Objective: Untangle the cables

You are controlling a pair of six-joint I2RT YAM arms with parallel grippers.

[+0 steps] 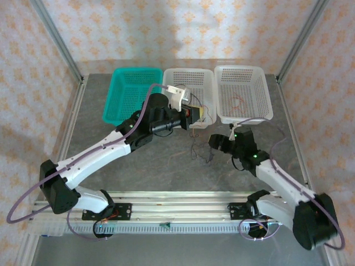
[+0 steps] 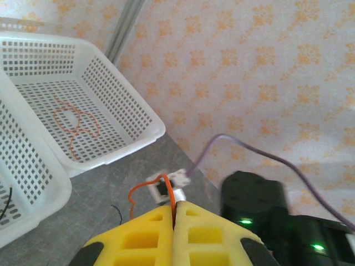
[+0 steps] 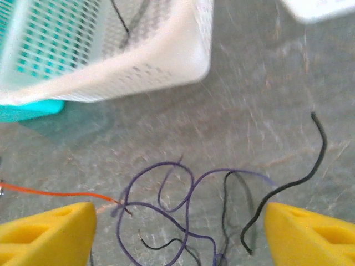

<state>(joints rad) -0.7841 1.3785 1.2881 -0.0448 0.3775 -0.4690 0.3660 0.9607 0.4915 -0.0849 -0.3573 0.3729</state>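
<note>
One orange cable clamped in left hand, right hand held apart over tangled cables, laid on desk.

The tabletop is matt grey, mottled like stone. The white basket and teal basket are perforated plastic with a slight sheen. The fingers of the left gripper look matt yellow, possibly foam. The orange cable and black cable have smooth insulation. The front rail is bare metal.
</note>
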